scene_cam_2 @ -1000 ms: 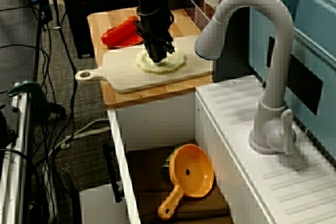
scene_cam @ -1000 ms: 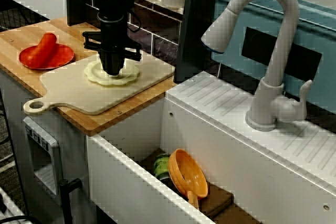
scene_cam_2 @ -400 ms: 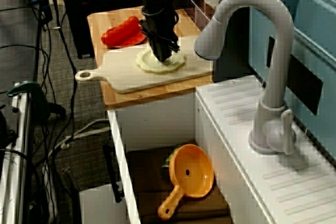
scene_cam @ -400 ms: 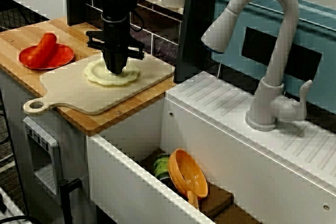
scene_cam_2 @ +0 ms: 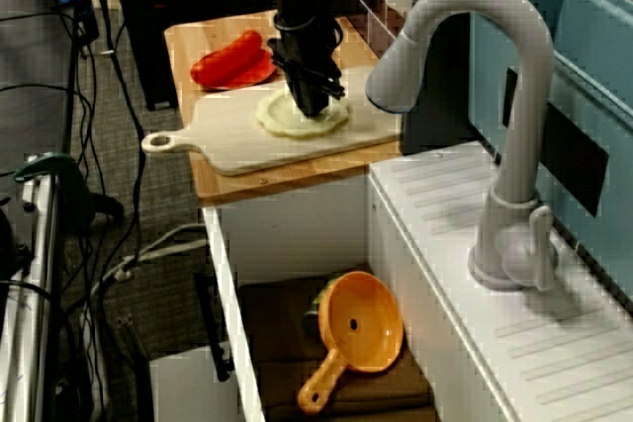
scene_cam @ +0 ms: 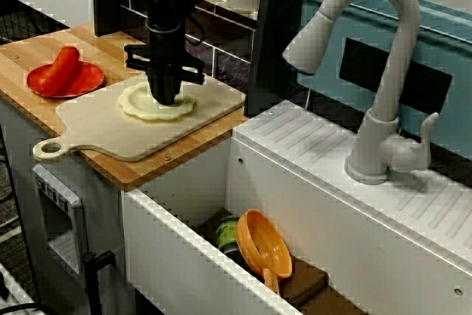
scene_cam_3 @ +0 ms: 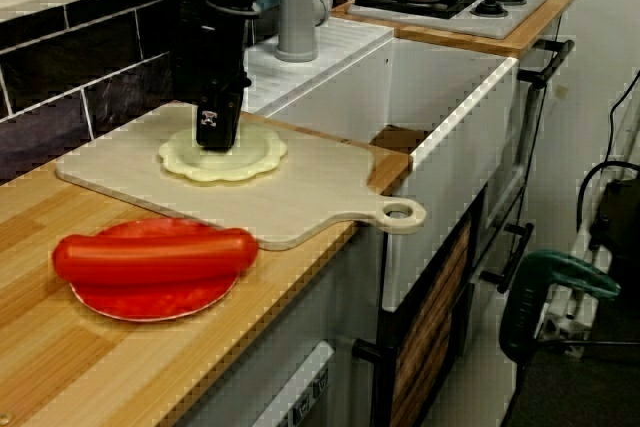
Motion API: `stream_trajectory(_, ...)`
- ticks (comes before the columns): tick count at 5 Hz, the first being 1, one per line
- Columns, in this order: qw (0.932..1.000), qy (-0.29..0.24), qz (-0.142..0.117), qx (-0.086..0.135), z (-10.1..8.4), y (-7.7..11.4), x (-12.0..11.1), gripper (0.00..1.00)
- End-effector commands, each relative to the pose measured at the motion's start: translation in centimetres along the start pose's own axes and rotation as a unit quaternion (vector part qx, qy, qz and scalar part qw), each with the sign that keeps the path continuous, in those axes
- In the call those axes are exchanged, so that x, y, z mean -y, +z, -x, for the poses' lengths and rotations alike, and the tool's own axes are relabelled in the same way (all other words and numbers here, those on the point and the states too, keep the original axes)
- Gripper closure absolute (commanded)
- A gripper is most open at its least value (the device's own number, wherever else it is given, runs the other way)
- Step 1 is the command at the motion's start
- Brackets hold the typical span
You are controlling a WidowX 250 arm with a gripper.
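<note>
A scalloped plate lies flat on the board [scene_cam: 103,129]. Our gripper [scene_cam: 165,97] points straight down at its middle, tips at its surface; the jaws are closed. Beside the board we see a sausage [scene_cam: 60,70] on a plate [scene_cam: 87,79].

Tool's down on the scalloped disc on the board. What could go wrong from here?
The black tool sits on the middle of the thin, flat pale yellow scalloped disc; the disc may slip or drag.
The pale paddle-shaped cutting board looks loose, its handle ring overhanging the wooden counter; a push could shift it.
The red sausage on the round red plate lies close; a low sideways move might knock it.
</note>
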State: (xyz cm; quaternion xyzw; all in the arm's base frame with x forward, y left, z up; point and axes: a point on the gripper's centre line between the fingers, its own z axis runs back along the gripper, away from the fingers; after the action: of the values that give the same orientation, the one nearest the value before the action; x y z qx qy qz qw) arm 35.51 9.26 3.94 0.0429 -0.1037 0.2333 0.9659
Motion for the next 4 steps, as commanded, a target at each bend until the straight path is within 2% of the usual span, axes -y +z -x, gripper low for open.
stream_trajectory(1, 0.9992, 0.013, 0.016, 0.035, -2.2, 1.8, -0.5, 1.0)
stream_trajectory(4, 0.999, 0.026, 0.017, 0.033, -3.8, 1.7, -0.3, 1.0)
